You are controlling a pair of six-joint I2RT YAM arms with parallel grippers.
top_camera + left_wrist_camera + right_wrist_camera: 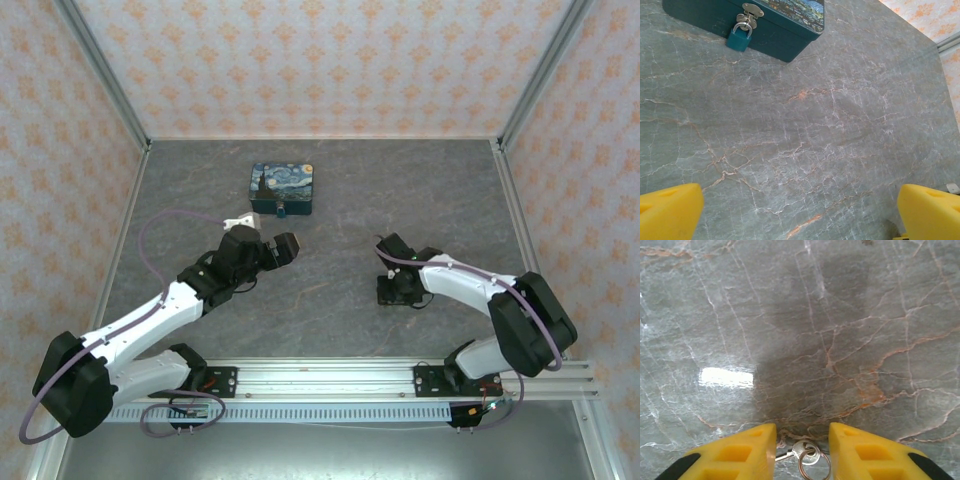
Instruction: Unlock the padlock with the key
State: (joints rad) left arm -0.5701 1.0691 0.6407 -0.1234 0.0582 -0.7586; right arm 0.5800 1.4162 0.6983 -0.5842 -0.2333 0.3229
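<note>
A grey marble table [430,200] sits inside patterned walls, seen from above. A painted tin [282,186] lies toward the far side, a little left of centre. The left gripper [287,248] hovers just near of the tin, its yellow fingers [670,210] spread wide and holding nothing. The right gripper [393,292] points down at the table, to the right and well apart from the tin. Its jaws are partly closed, one on each side of the key [799,451] and its ring. Whether they pinch the key cannot be told. The small teal padlock [739,40] hangs shut from the hasp on the tin's near side. The step in hand looks like picking up the key. Next, the jaws need a firm grip on it, then a lift and a carry left and far toward the padlock's underside.
</note>
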